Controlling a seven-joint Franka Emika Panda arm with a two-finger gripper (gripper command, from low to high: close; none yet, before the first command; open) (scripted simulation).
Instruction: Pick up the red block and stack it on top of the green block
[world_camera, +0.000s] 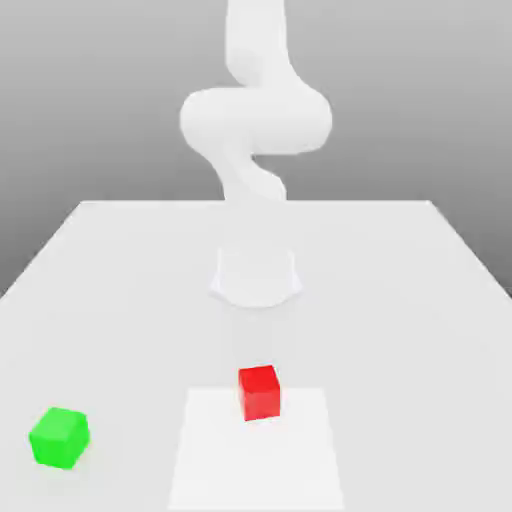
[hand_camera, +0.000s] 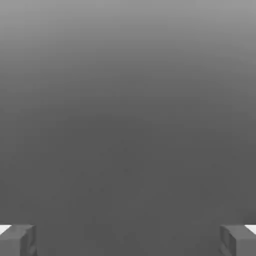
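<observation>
A small red cube (world_camera: 259, 391) and a small green cube (world_camera: 59, 437) sit well apart near the white table's (world_camera: 400, 300) front edge, the green one toward the exterior view's left; the grey gripper (hand_camera: 128, 240) is wide open and empty.

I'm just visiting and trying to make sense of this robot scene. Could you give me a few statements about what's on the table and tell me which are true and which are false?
1. The red block already sits on top of the green block. False: both rest on the table, apart from each other.
2. The green block lies toward the exterior view's left of the red block. True.
3. The gripper is clamped on the red block. False: its fingers stand wide apart with nothing between them.
4. The red block rests on a lighter square patch of the table. True.
5. The two blocks look about the same size. True.
</observation>
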